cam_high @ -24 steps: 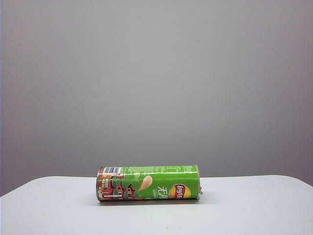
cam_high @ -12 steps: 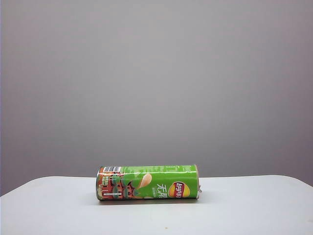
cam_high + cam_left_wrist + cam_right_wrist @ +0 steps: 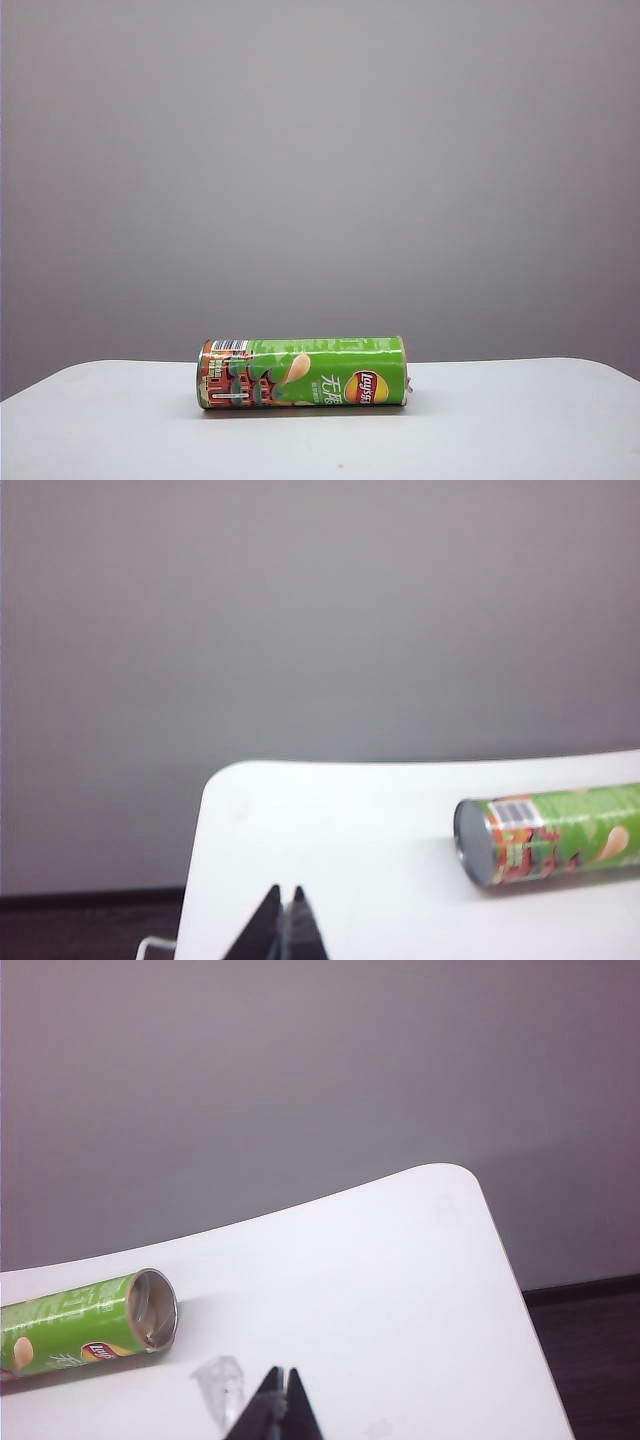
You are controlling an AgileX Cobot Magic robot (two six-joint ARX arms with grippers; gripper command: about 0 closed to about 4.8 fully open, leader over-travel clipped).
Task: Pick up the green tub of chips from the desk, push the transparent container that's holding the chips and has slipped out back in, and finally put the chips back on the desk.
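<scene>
Both jaws, left gripper [image 3: 287,895] & right gripper [image 3: 283,1375], shut, empty; green tub of chips [image 3: 303,372] on desk [image 3: 500,430].

The green tub of chips [image 3: 302,373] lies on its side on the desk [image 3: 520,420], the only sizeable obstacle; bare tabletop surrounds it on all sides. Both grippers sit well clear of it with jaws together: the left gripper [image 3: 285,892] beyond its metal end, the right gripper [image 3: 282,1372] beyond its open end, beside a small clear plastic piece [image 3: 220,1380].
</scene>
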